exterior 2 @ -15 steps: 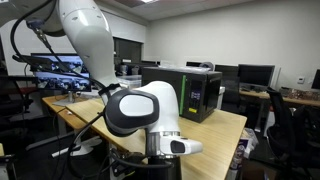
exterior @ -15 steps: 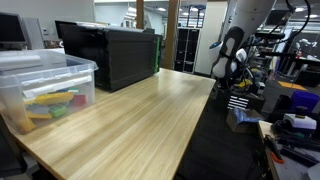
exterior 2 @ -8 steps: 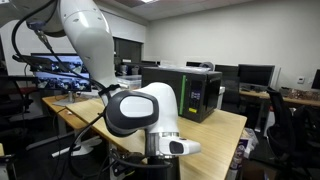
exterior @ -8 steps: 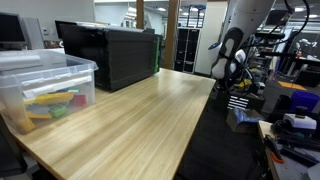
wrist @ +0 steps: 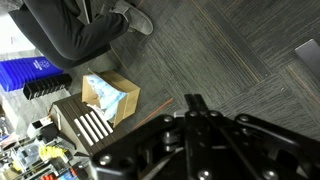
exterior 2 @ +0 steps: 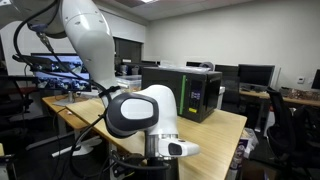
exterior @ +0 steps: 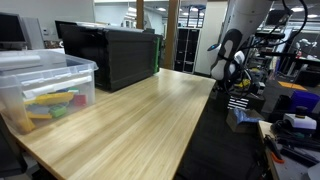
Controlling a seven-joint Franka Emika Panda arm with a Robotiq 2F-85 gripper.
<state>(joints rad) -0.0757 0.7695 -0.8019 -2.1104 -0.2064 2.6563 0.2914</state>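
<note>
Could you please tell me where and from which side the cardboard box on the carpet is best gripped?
Probably by one upright side wall, from straight above, one finger inside and one outside. The cardboard box stands upright and open-topped on the carpet, looks too broad to span, and blue-and-white packaging fills its middle. The gripper is shut, so its fingers must open first.

End effector (wrist: 196,101) body cropped at bottom; plastic bin (exterior: 72,72) cropped left.

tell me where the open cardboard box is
In the wrist view the cardboard box sits on the grey carpet at the left, beside the blue crate and up-left of the shut fingers, below a person's shoes.
</note>
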